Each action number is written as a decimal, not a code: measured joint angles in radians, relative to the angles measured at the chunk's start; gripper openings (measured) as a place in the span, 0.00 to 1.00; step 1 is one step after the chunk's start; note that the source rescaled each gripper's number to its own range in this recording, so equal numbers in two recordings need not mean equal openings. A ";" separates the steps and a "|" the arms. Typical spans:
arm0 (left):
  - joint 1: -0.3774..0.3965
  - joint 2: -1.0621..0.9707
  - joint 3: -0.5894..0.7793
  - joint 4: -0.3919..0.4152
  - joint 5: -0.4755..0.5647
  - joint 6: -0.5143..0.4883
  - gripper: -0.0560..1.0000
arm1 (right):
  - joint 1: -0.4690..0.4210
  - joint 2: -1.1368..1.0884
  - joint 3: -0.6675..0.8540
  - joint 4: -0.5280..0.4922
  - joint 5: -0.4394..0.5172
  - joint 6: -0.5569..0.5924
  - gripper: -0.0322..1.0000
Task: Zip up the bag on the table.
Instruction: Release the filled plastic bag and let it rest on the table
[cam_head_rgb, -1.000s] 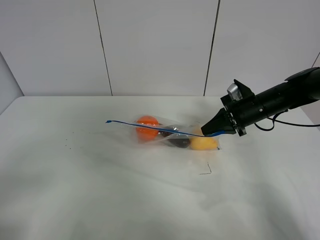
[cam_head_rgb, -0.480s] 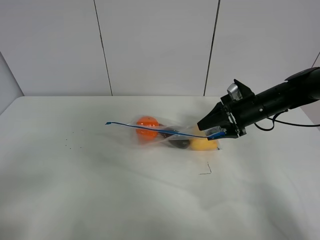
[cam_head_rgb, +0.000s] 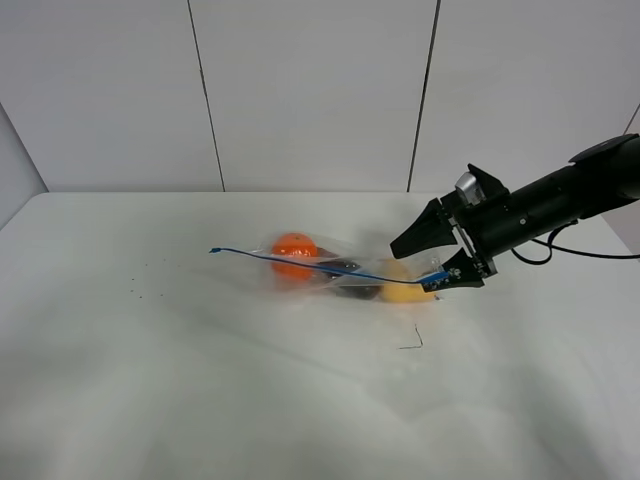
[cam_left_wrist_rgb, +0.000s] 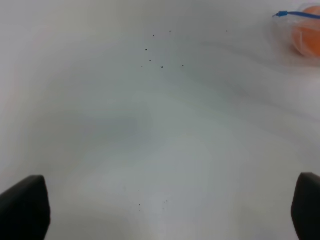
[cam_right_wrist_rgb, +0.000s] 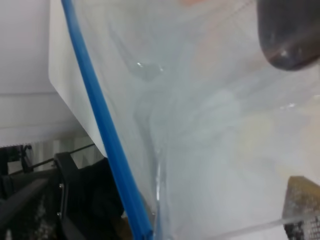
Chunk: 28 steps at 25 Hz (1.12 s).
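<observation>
The clear bag (cam_head_rgb: 340, 272) lies at mid table (cam_head_rgb: 200, 380) with an orange fruit (cam_head_rgb: 294, 251), a dark purple fruit (cam_head_rgb: 357, 287) and a yellow fruit (cam_head_rgb: 403, 290) inside. Its blue zipper strip (cam_head_rgb: 300, 263) runs from the far left end to my right gripper (cam_head_rgb: 412, 268). That gripper is open wide, and the strip's right end lies against its lower finger (cam_head_rgb: 452, 277). The right wrist view shows the strip (cam_right_wrist_rgb: 102, 130) and crinkled plastic up close. My left gripper (cam_left_wrist_rgb: 165, 202) is open over bare table, with the bag's left end (cam_left_wrist_rgb: 300, 30) far off.
A small dark bent wire piece (cam_head_rgb: 412, 340) lies on the table in front of the bag. Tiny dark specks (cam_head_rgb: 135, 290) dot the left of the table, also in the left wrist view (cam_left_wrist_rgb: 161, 65). A white panelled wall stands behind the table.
My right gripper was shut on the right end of the zipper strip and has opened wide. The strip's right end has sunk slightly. The bag has barely moved.
</observation>
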 joint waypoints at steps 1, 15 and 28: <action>0.000 0.000 0.000 0.000 0.000 0.000 1.00 | 0.000 0.000 0.000 -0.006 0.000 0.004 1.00; 0.000 0.000 0.000 0.000 0.000 0.000 1.00 | 0.000 -0.005 0.000 -0.012 0.000 0.034 1.00; 0.000 0.000 0.000 0.000 0.000 0.000 1.00 | 0.000 -0.056 0.000 -0.077 0.001 0.117 1.00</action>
